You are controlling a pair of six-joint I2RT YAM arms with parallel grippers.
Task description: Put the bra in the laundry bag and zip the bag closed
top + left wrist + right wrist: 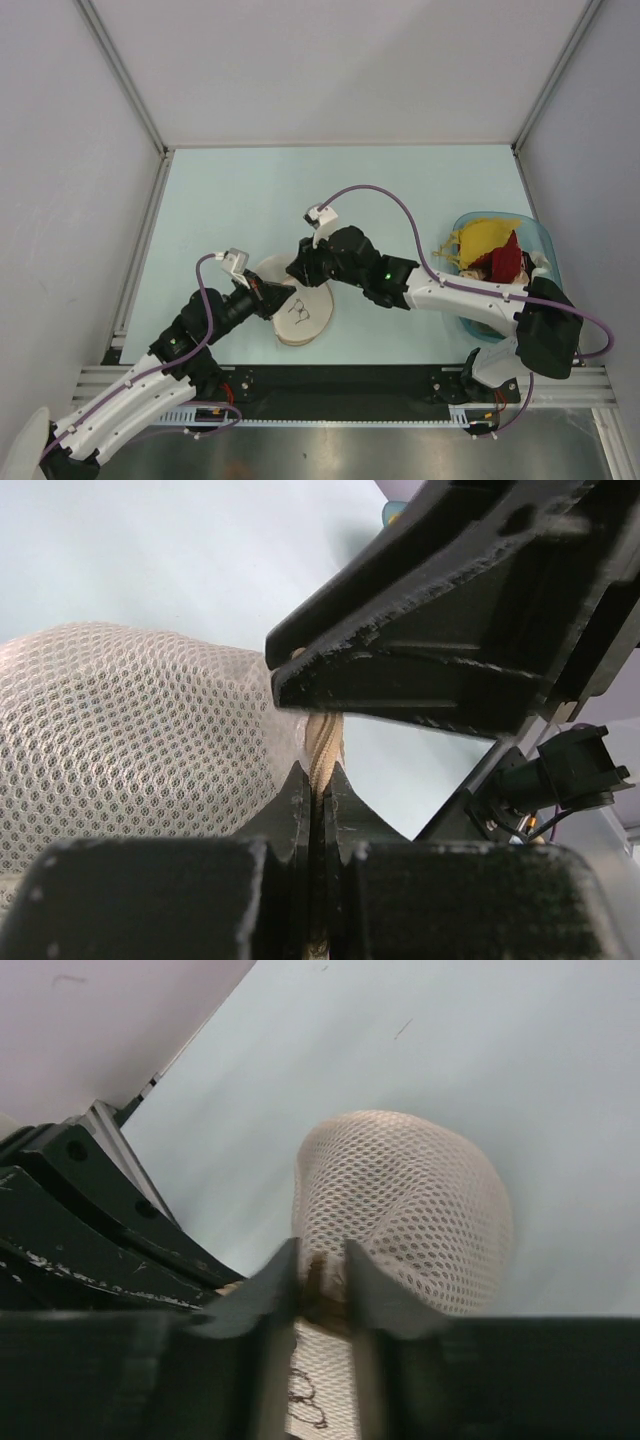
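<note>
The round cream mesh laundry bag [308, 318] is held up between my two arms. My left gripper [281, 300] is at its left rim and is shut on the tan zip edge [324, 742]. The mesh dome [120, 730] fills the left of the left wrist view. My right gripper [300, 272] is at the bag's far rim and is closing on a fold of the rim with a small brown piece in it [322, 1278]. The mesh [410, 1195] bulges beyond it. The two grippers are close together. The olive-green bra is not in view.
A translucent blue tub [530, 232] at the right holds yellow [482, 240] and red [506, 260] garments. The right arm reaches across from the tub side. White walls enclose the table at the back and both sides.
</note>
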